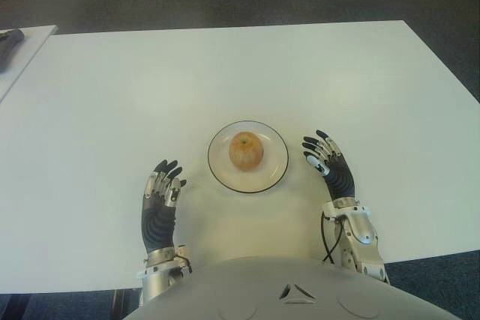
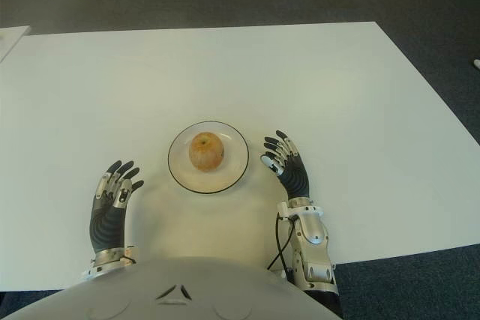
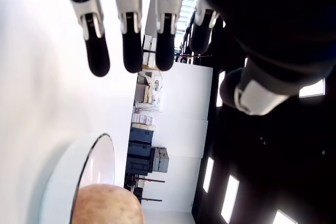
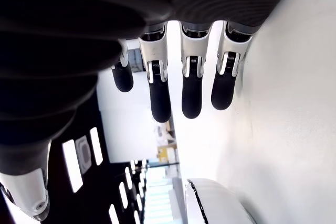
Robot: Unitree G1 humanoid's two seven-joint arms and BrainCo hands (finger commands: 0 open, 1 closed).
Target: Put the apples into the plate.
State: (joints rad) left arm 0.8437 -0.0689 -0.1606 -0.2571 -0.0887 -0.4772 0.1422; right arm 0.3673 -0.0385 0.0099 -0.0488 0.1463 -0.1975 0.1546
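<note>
White table: one apple is seen in the middle of the plate, with no other apple in view. Left hand and right hand are held beside the plate on either side, fingers extended, nothing grasped. The placing step is judged done; only withdrawal seems called for.

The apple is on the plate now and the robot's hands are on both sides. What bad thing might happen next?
The apple is round and sits loose on a shallow plate, so a bump might roll it off. The right hand, open, shows close beside the plate's rim; moving away carelessly, it might nudge the plate. The left hand, also open, is farther off, so less of a worry.
</note>
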